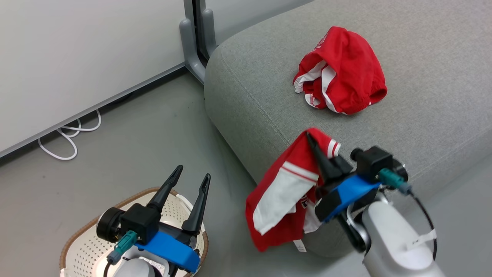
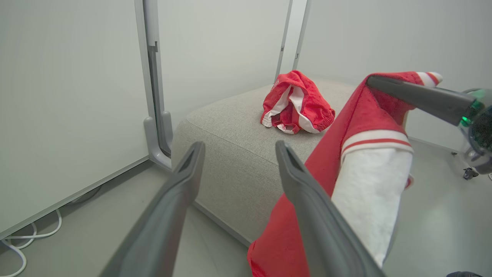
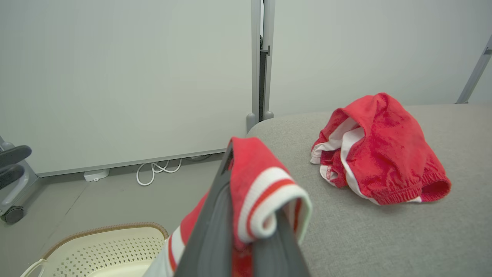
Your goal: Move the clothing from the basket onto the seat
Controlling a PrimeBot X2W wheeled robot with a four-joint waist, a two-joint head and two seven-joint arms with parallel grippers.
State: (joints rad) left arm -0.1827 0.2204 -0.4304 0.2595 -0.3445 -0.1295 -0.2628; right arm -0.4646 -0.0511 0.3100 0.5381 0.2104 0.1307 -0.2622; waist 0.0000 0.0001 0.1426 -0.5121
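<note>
One red piece of clothing (image 1: 340, 71) (image 2: 296, 102) (image 3: 380, 154) with white trim lies crumpled on the grey seat (image 1: 423, 57) (image 3: 365, 238). My right gripper (image 1: 310, 137) (image 3: 246, 200) is shut on the second red garment (image 1: 284, 192) (image 2: 365, 134) (image 3: 265, 181) by its striped cuff. That garment hangs at the seat's front corner, its lower part draping down beside the cushion's side. Low at the left, my left gripper (image 1: 193, 173) (image 2: 238, 150) stands open with nothing in it, above the cream basket (image 1: 80, 242) (image 3: 103, 242). What shows of the basket's inside holds no clothing.
White cables (image 1: 69, 138) lie on the grey floor along the wall panel. A grey partition post and its foot (image 1: 194, 42) stand at the seat's far left corner. A caster (image 3: 13, 213) on a grey frame sits at the left of the right wrist view.
</note>
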